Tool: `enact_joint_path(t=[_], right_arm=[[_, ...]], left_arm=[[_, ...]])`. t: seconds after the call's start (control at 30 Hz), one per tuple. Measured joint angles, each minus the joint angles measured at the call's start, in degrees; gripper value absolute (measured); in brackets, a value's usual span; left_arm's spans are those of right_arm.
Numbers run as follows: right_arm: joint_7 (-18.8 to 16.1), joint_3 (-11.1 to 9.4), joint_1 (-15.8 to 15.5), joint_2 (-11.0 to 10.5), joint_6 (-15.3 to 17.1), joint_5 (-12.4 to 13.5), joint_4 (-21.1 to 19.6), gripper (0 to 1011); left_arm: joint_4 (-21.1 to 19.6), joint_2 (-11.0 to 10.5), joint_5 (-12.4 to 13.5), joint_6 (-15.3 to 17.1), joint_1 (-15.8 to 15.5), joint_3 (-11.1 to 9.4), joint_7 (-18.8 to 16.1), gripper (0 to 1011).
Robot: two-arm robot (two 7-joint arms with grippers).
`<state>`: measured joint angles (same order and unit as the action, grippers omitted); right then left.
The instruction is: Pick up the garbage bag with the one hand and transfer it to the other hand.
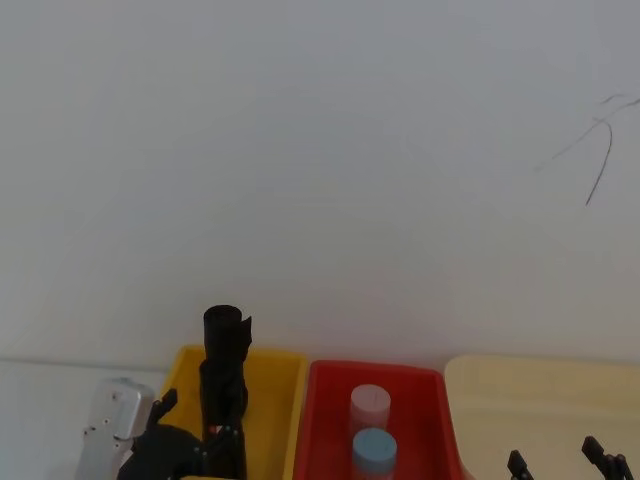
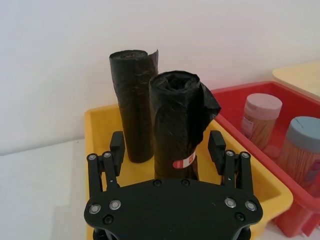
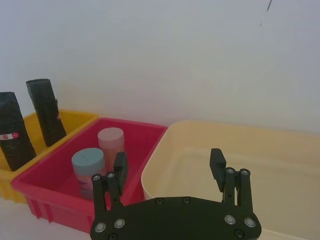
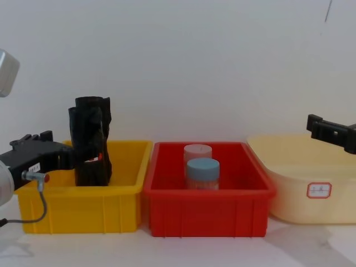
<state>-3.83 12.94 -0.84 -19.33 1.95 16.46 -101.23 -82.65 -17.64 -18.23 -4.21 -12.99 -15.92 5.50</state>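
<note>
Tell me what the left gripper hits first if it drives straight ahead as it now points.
Most likely the tall black crinkled garbage bag roll with the red-and-white label: it stands in the yellow plastic bin, centred between the open fingers of the left gripper. The plain black roll stands farther back.

no word or number is legible. the garbage bag (image 2: pixel 172 115) carries a red-and-white label band (image 2: pixel 184 162), its print too small to read. the cream tub (image 4: pixel 283 189) bears a white sticker (image 4: pixel 319 190) with a red border, marks unreadable. a small white label (image 4: pixel 34 167) on the left gripper (image 2: pixel 167 142) is likewise illegible.
</note>
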Motion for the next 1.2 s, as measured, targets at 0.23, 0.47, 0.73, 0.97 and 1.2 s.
enact_joint_path(t=[0.23, 0.47, 0.73, 0.97, 1.2], right_arm=[[0.0, 0.0, 0.0, 0.0, 0.0, 0.0, 0.0, 1000], [0.0, 0.0, 0.0, 0.0, 0.0, 0.0, 0.0, 1000], [0.0, 0.0, 0.0, 0.0, 0.0, 0.0, 0.0, 1000], [0.0, 0.0, 0.0, 0.0, 0.0, 0.0, 0.0, 1000], [0.0, 0.0, 0.0, 0.0, 0.0, 0.0, 0.0, 1000]], left_arm=[[3.2, 0.8, -0.4, -1.0, -2.2, 0.0, 2.0, 1001], [6.3, 1.5, -0.8, -1.8, -4.4, -0.1, 4.0, 1001], [9.7, 2.4, -1.1, -2.3, -6.9, -0.5, 6.6, 927], [12.2, 3.1, -1.3, -2.7, -8.6, -0.8, 8.5, 744], [13.4, 3.5, -1.3, -2.9, -9.6, -0.8, 9.6, 521]])
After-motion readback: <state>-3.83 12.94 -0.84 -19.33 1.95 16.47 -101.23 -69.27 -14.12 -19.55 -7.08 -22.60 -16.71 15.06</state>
